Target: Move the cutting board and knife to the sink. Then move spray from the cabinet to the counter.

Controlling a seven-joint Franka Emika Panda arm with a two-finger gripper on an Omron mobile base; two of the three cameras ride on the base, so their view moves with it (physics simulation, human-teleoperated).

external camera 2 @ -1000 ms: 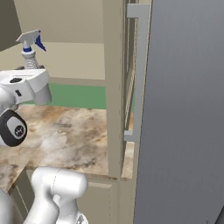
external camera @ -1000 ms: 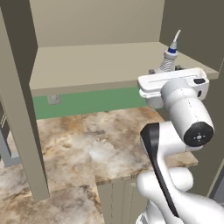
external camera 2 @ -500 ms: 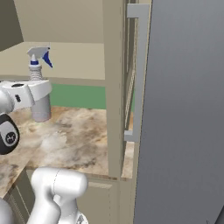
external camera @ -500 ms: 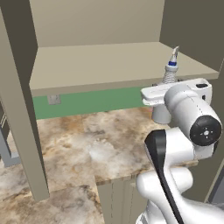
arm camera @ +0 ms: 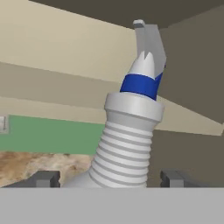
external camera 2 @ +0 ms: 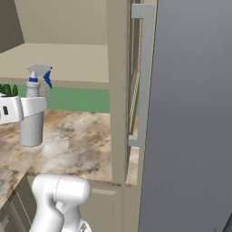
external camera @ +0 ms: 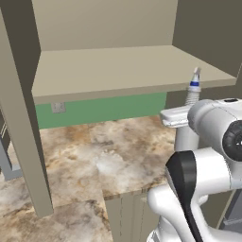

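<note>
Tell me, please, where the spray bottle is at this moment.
In the right base view the spray bottle is held at the left, upright above the marbled counter below the cabinet shelf, with the gripper around it.

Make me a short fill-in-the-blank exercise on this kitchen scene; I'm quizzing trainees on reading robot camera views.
1. The claw has its fingers on either side of the ______.
2. The spray is held upright with its base above the ______.
3. The band on the bottle's nozzle is ______.
4. The wall strip between the counter and the cabinet shelf is ______.

Missing words: spray; counter; blue; green
</note>
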